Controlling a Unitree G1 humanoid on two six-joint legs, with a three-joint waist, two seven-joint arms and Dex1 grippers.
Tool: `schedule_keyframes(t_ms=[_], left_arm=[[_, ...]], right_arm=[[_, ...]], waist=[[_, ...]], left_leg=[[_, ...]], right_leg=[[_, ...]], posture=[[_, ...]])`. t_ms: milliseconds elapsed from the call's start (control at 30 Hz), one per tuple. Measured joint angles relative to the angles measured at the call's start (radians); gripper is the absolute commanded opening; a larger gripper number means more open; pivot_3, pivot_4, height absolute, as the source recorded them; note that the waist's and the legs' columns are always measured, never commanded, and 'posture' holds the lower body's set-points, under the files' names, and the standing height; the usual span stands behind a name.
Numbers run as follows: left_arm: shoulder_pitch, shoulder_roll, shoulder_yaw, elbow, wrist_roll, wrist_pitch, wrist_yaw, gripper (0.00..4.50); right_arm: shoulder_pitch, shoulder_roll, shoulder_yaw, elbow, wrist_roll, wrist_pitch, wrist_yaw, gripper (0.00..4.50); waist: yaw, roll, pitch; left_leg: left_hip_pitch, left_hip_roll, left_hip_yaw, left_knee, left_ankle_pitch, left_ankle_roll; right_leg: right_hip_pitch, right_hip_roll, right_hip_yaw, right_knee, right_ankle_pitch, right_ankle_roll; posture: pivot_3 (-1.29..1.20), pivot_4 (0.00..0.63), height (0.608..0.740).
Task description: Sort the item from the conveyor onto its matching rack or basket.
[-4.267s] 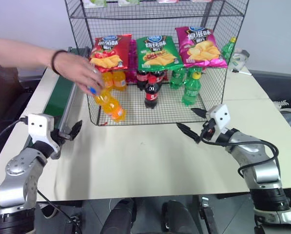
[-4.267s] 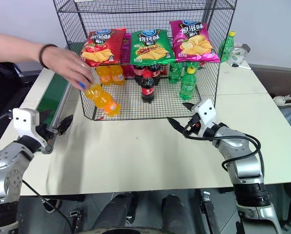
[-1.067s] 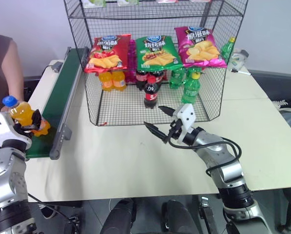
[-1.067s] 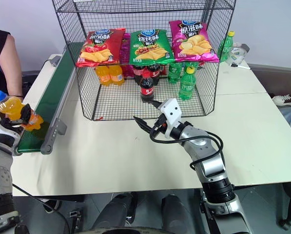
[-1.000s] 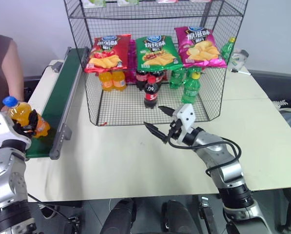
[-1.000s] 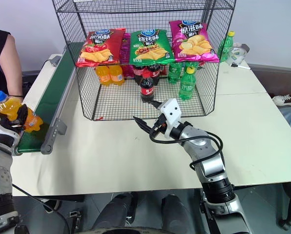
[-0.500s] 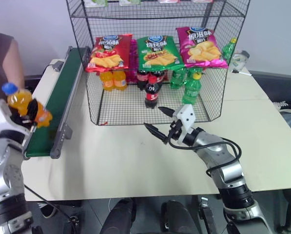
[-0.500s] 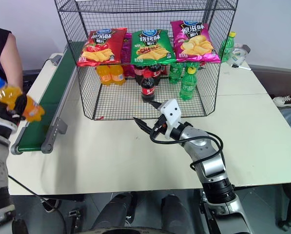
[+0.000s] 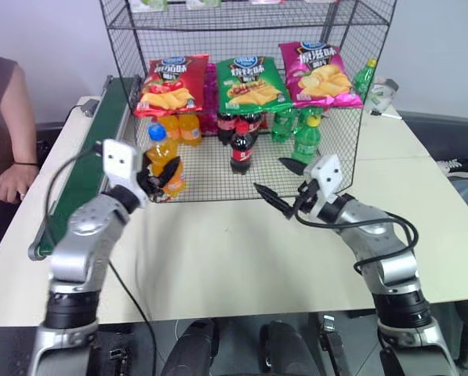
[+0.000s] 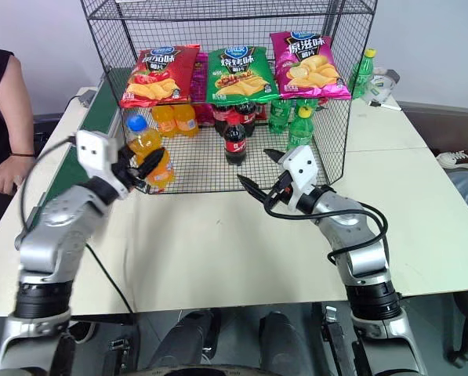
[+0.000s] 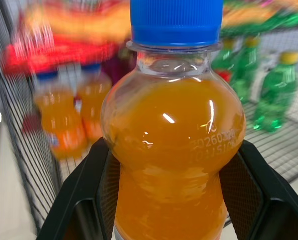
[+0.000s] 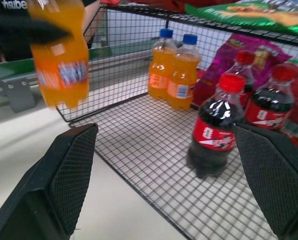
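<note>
Orange soda bottles: one held (image 9: pixel 162 159), two racked (image 9: pixel 179 128).

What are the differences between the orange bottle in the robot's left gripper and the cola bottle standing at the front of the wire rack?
The orange bottle holds bright orange soda under a blue cap; the cola bottle is dark with a red cap. The orange bottle is clamped in the left gripper, in the air at the rack front edge; the cola bottle stands free on the rack floor. Both are small, upright plastic bottles.
</note>
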Motion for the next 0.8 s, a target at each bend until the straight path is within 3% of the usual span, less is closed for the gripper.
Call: schedule_keyframes(t_ms=[300, 667, 800], left_arm=[[-0.242, -0.203, -0.048, 0.596, 0.195, -0.378, 0.070, 2.26], [-0.415, -0.230, -0.033, 1.025, 0.241, -0.642, 0.086, 2.26], [-0.423, -0.230, -0.023, 1.056, 0.238, -0.668, 0.066, 4.06]], right_arm=[[0.034, -0.039, -0.008, -0.054, 0.033, 0.054, 0.027, 4.50], [0.051, -0.039, -0.008, -0.077, 0.033, 0.063, 0.012, 4.50], [0.055, -0.039, -0.008, -0.082, 0.033, 0.063, 0.007, 4.50]], waist=[[0.021, 0.000, 0.000], [0.019, 0.000, 0.000], [0.019, 0.000, 0.000]], left_leg=[[0.000, -0.001, 0.000, 0.003, 0.000, 0.000], [0.000, -0.001, 0.000, 0.004, 0.000, 0.000], [0.000, -0.001, 0.000, 0.004, 0.000, 0.000]], right_leg=[[0.001, 0.000, -0.001, 0.000, 0.000, 0.000], [0.001, 0.001, -0.001, 0.002, 0.000, 0.001], [0.001, 0.001, -0.001, 0.002, 0.000, 0.001]], posture=[[0.00, 0.150, 0.740], [0.00, 0.150, 0.740], [0.00, 0.150, 0.740]])
